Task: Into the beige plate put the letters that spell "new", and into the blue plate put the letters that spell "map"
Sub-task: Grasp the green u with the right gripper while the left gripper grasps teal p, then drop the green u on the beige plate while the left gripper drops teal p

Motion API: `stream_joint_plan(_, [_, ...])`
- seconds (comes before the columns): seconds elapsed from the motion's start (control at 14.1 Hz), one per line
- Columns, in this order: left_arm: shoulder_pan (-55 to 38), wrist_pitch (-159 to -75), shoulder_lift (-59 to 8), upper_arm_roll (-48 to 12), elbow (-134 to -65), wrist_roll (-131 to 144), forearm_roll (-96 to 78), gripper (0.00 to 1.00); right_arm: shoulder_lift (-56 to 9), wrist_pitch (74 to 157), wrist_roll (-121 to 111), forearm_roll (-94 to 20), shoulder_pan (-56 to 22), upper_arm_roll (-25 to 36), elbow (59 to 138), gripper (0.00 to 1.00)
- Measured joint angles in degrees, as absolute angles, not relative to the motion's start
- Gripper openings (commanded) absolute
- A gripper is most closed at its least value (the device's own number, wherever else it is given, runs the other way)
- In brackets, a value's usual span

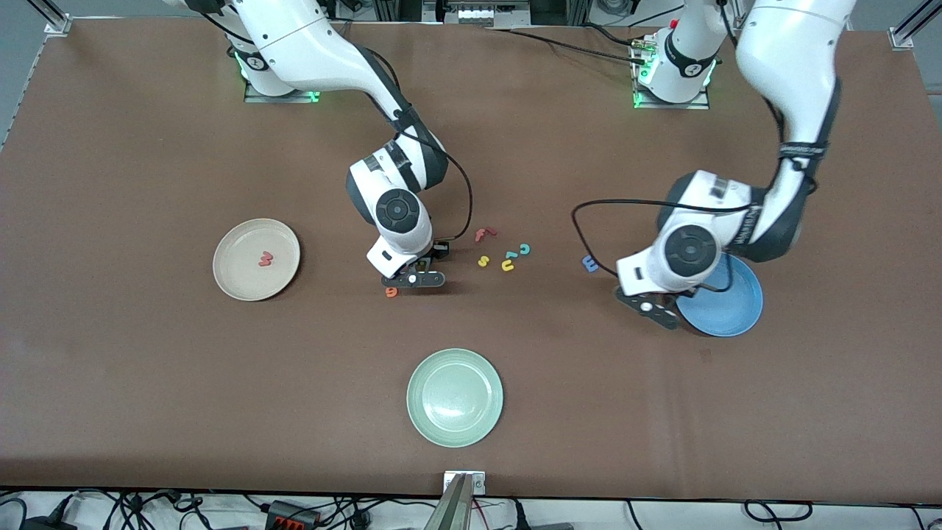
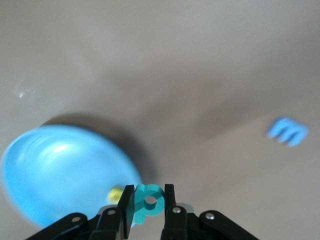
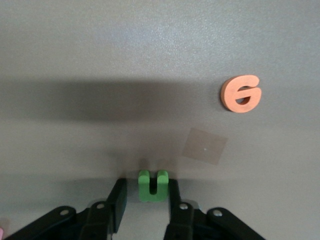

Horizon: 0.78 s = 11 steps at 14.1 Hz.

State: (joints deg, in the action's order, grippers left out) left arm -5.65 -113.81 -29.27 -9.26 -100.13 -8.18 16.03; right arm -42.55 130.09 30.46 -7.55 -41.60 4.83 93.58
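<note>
On the brown table (image 1: 147, 383), the left gripper (image 2: 149, 210) pinches the teal p (image 2: 148, 202) at the blue plate (image 2: 55, 175)'s rim, the blue m (image 2: 287, 132) lying nearby. The right gripper (image 3: 146, 200) straddles the green n (image 3: 152, 185) mid-table without quite clamping it, beside the orange e (image 3: 241, 93). The red-pink w (image 1: 266, 258) lies in the beige plate (image 1: 235, 283) toward the right arm's end.

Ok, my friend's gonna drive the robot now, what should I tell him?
Left pincer: shut on the teal p, by the blue plate.
Right pincer: open, straddling the green n on the table.
Done: red-pink w in the beige plate.
Left: green n and orange e to beige; teal p and blue m to blue. A yellow letter shows at the blue plate's edge; unclear if inside.
</note>
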Motion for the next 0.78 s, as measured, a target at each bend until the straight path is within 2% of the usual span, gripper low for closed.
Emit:
stream_joint_plan(0.21, [0.9, -116.2, -29.9, -9.2, -101.3, -15.4, 16.1, 0.18, -42.5, 130.1, 30.5, -7.5, -41.6, 5.2, 93.5, 0.27])
stream_joint_plan(0.28, [2.4, -119.0, -30.2, -9.2, -102.4, -17.1, 16.1, 0.33, -42.5, 130.1, 30.5, -7.5, -41.5, 5.5, 93.4, 0.27])
stream_joint_plan(0.35, [3.6, -122.5, -30.6, -9.2, -103.8, -18.6, 16.1, 0.73, -42.3, 130.0, 30.5, -7.5, -41.5, 5.9, 93.1, 0.27])
stream_joint_plan(0.43, [4.5, -125.5, -30.9, -9.2, -105.3, -19.9, 16.1, 1.00, -41.8, 129.5, 30.5, -7.5, -41.5, 6.6, 92.7, 0.27])
stream_joint_plan(0.57, [5.0, -127.1, -31.2, -9.3, -106.6, -20.8, 16.1, 1.00, -39.5, 126.1, 30.5, -7.5, -41.5, 9.0, 92.0, 0.25])
stream_joint_plan(0.78, [5.1, -124.0, -30.5, -11.8, -106.0, -19.1, 16.1, 1.00, -34.5, 116.6, 28.7, -7.3, -41.4, 14.2, 92.4, 0.24])
